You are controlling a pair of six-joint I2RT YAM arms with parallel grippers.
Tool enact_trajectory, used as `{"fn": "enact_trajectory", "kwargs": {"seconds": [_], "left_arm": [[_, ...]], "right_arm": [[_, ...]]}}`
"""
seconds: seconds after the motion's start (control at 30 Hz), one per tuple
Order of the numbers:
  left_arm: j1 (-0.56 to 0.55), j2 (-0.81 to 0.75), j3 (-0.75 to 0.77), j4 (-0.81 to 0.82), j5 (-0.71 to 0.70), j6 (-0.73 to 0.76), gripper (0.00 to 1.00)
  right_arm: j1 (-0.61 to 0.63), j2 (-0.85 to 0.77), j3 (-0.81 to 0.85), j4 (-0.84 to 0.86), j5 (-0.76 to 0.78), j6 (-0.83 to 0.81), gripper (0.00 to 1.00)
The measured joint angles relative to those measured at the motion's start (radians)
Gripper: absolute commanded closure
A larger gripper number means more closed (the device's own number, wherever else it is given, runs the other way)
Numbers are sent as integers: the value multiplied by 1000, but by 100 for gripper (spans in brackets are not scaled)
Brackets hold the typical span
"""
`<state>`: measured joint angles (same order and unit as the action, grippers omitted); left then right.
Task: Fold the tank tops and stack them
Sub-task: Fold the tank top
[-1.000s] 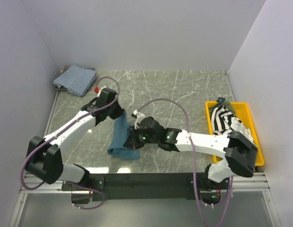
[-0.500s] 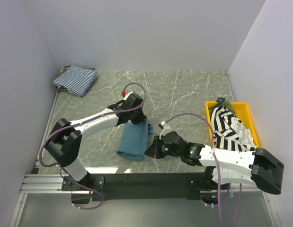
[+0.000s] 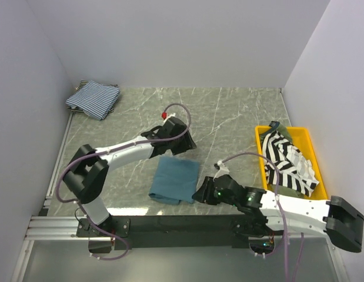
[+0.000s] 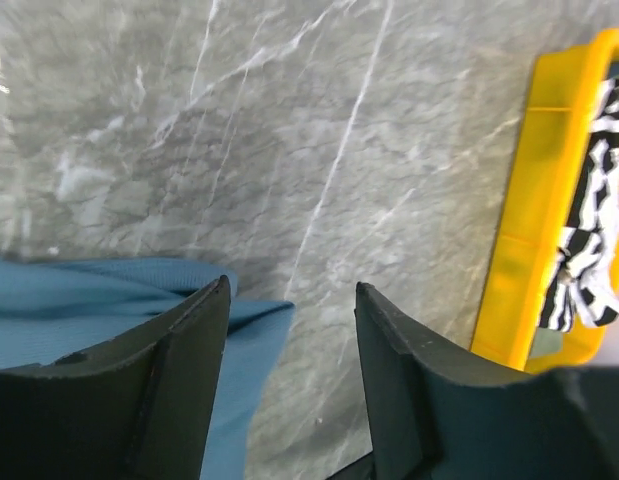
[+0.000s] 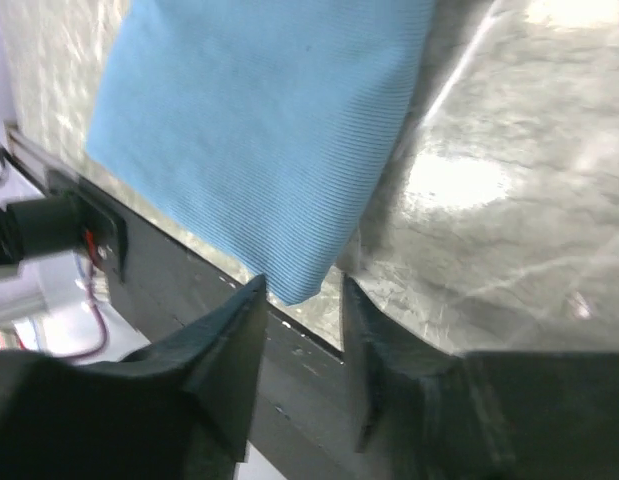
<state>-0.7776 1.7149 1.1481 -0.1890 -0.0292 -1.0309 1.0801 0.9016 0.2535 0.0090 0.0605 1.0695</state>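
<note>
The teal-blue tank top (image 3: 174, 180) lies folded into a flat, roughly square pad on the grey marbled surface (image 3: 229, 111), near its front edge and between the two arms. The left arm (image 3: 123, 150) reaches across to the pad's far edge. In the left wrist view, the left jaws stand wide apart with nothing between them. One of their fingers (image 4: 179, 380) hangs over the edge of the teal cloth (image 4: 89, 300), and bare surface shows through the gap.

The right arm (image 3: 287, 205) lies low along the front edge, and the right jaws are at the pad's near right corner. In the right wrist view we see these jaws parted too. The corner of the teal top (image 5: 259, 130) lies just ahead of the gap between the fingers (image 5: 224, 370) and is not pinched.

The fine blue-and-white striped tank top (image 3: 93, 98) sits folded in the far left corner, well apart from the teal one. At the right, the yellow tray (image 3: 299, 130) holds the black-and-white striped tank top (image 3: 287, 161) in a crumpled heap. A bit of the olive-green tank top (image 3: 267, 136) shows at the tray's far end.
</note>
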Motion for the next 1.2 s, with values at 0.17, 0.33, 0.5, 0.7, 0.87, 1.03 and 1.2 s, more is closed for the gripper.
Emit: {"fn": "enact_trajectory", "kwargs": {"seconds": [0.17, 0.33, 0.5, 0.7, 0.87, 1.03, 1.2], "left_arm": [[19, -145, 0, -84, -53, 20, 60], [53, -403, -137, -132, -109, -10, 95], [53, -579, -393, -182, -114, -80, 99], [50, -643, -597, -211, -82, -141, 99], [37, -642, -711, -152, -34, -190, 99], [21, -617, -759, -60, 0, -235, 99], [11, -610, -755, -47, 6, -237, 91]], "right_arm": [[0, -137, 9, -124, 69, 21, 51], [0, -111, 107, -183, 101, -13, 51], [13, 142, 285, -117, 68, -81, 52], [86, 396, 363, -54, 8, -134, 52], [143, 524, 377, -20, -26, -139, 53], [158, 572, 348, 21, -36, -119, 54], [159, 558, 328, 35, -29, -102, 54]]}}
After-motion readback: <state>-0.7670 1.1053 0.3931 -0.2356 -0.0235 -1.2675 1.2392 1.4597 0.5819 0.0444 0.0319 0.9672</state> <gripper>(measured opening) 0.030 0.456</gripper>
